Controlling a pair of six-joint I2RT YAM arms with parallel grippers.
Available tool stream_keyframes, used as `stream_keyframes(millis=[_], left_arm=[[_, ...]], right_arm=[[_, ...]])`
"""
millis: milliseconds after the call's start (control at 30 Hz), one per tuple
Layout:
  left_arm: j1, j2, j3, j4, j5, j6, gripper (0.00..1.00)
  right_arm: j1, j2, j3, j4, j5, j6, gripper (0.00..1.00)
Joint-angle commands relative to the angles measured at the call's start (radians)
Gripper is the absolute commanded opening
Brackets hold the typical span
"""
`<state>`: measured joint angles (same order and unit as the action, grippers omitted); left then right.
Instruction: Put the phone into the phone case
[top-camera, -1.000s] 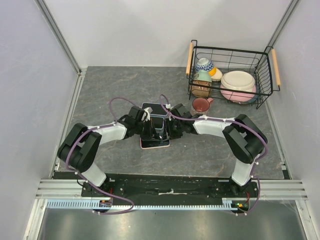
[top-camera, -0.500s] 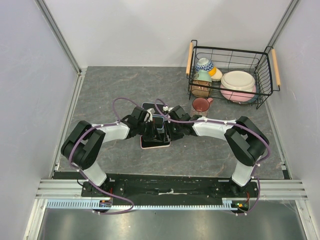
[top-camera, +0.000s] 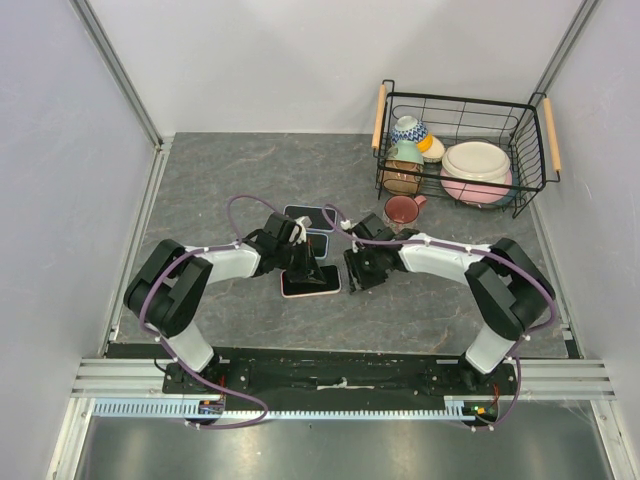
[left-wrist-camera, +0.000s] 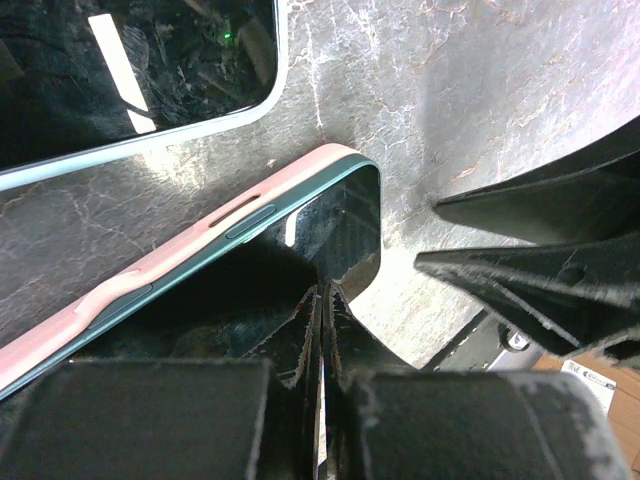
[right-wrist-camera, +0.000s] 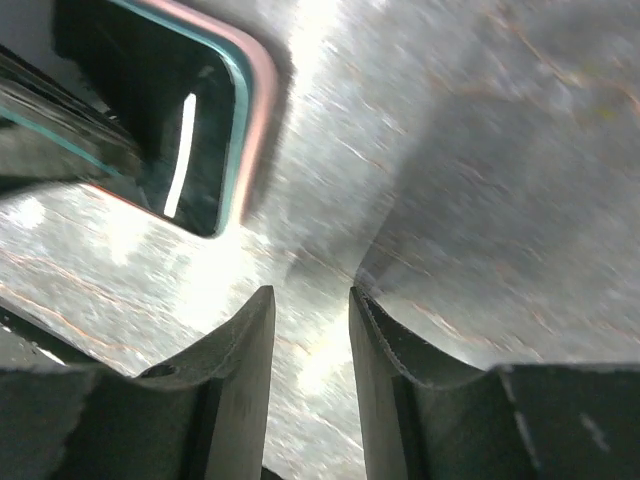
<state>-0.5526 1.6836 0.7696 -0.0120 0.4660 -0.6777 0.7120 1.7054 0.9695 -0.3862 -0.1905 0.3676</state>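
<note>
A dark phone (top-camera: 318, 277) with a teal rim lies in the pink phone case (top-camera: 306, 293) at the middle of the table. My left gripper (top-camera: 303, 262) is shut, its tips resting on the screen. In the left wrist view the closed tips (left-wrist-camera: 322, 292) press on the phone (left-wrist-camera: 345, 215), with the case's pink edge (left-wrist-camera: 180, 243) running beside it. My right gripper (top-camera: 352, 278) stands just right of the case, open and holding nothing. In its own view the right gripper (right-wrist-camera: 310, 292) hangs over bare table, with the phone (right-wrist-camera: 190, 110) and case (right-wrist-camera: 262, 90) at the upper left.
A second dark slab with a pale rim (top-camera: 308, 217) (left-wrist-camera: 130, 80) lies just behind the case. A pink mug (top-camera: 402, 211) stands to the right of it. A black wire basket (top-camera: 530, 160) with bowls and cups sits at the back right. Grey walls enclose the table.
My right gripper has drawn back off the phone, to the right and toward the near edge. My left gripper stays shut on the screen.
</note>
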Motion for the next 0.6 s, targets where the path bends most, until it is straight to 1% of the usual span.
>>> stream_keyframes(millis=[0,100,133,200,233,267,367,433,533,567], left_arm=[[-0.006,0.085,-0.043,-0.126,-0.185,0.058,0.02],[-0.006,0.087,-0.036,-0.129,-0.182,0.063,0.02],[-0.006,0.085,-0.035,-0.129,-0.182,0.064,0.02],[-0.006,0.085,-0.032,-0.132,-0.184,0.066,0.02],[-0.006,0.085,-0.029,-0.132,-0.182,0.066,0.02],[-0.006,0.084,-0.029,-0.132,-0.181,0.067,0.02],[-0.006,0.08,-0.024,-0.132,-0.178,0.066,0.02],[-0.006,0.079,-0.024,-0.132,-0.173,0.069,0.02],[-0.006,0.073,-0.024,-0.131,-0.173,0.072,0.02],[-0.006,0.071,-0.024,-0.132,-0.175,0.072,0.02]], right_arm=[[-0.066,-0.069,-0.035,-0.109,-0.033,-0.044,0.42],[-0.106,-0.105,-0.052,-0.079,-0.095,-0.047,0.43],[-0.112,-0.115,-0.066,-0.063,-0.157,-0.045,0.43],[-0.131,-0.141,-0.08,-0.011,-0.219,-0.032,0.45],[-0.135,-0.147,-0.098,0.012,-0.281,-0.016,0.46],[-0.137,-0.153,-0.104,0.03,-0.305,-0.007,0.51],[-0.138,-0.141,-0.129,0.121,-0.381,0.031,0.58],[-0.138,-0.112,-0.138,0.151,-0.408,0.048,0.58],[-0.14,-0.058,-0.163,0.253,-0.461,0.108,0.58],[-0.14,-0.046,-0.167,0.304,-0.472,0.14,0.56]])
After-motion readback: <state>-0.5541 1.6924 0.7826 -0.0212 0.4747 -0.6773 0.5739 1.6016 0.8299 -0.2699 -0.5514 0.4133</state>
